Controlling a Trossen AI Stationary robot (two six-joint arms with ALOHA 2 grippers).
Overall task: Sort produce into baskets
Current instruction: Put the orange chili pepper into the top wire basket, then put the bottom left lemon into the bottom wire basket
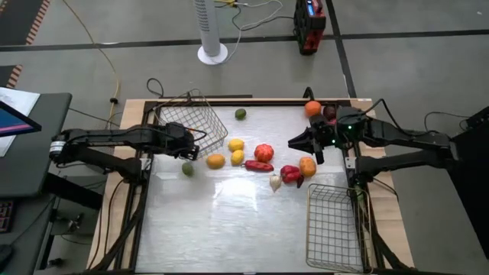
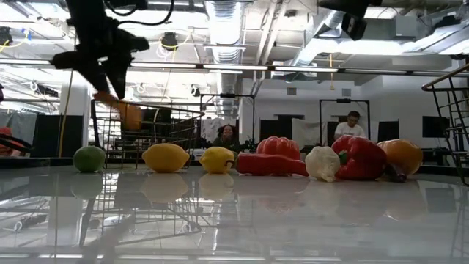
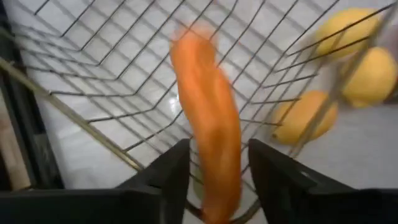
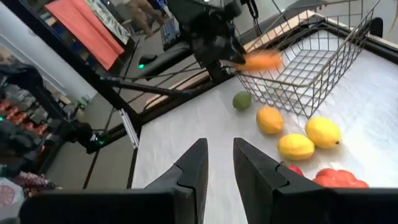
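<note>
Left claw: gripper (image 3: 214, 177) opening around the carrot (image 3: 208, 118) to let it go, the two dark fingers (image 3: 163, 177) spread on either side of its lower end; in the high view it hangs at the edge of the upper-left basket.
Carrot: orange, lengthwise out past the fingertips, its far end over the wire floor of that basket; whether it touches the mesh cannot be told.
Left basket: wire basket (image 1: 177, 116) at the table's upper left, upright with its mouth facing up; nothing can be seen lying in it apart from the carrot reaching in.
Beside left basket: a lime (image 1: 187, 169) on the table just below the left claw; an orange-yellow fruit (image 1: 216, 160) and two lemons (image 1: 236, 144) just outside the basket's wire wall.
Right claw: gripper (image 4: 216, 165) slightly open with a narrow gap between the fingers, holding nothing, raised above the table near its upper right.
Right basket: second wire basket (image 1: 335, 228) at the lower right corner, upright, nothing in it.
Middle of table: a tomato (image 1: 264, 152), a long red pepper (image 1: 259, 166), a garlic bulb (image 1: 275, 182), a red pepper (image 1: 291, 175) and an orange (image 1: 307, 166), clustered between the two baskets.
Far edge: another lime (image 1: 241, 114) alone near the top edge; an orange (image 1: 312, 108) at the upper right corner behind the right arm.
Room: two people sit beyond the table in the low view.
</note>
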